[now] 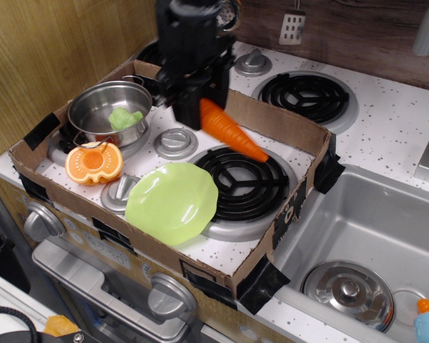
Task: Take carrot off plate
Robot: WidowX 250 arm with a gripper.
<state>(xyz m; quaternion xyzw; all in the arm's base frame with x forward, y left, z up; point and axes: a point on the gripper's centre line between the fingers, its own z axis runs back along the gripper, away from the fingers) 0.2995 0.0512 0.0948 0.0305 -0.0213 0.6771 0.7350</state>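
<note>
Tool (199, 107) grips the carrot (231, 129) by its stem end above the burner (237, 182), clear of the plate (171, 203) — lower gently before releasing.

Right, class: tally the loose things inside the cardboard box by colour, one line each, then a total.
Orange: 2, the carrot and the pumpkin half
Green: 2, the plate and the green piece in the pot
Silver: 1, the pot
Total: 5
</note>
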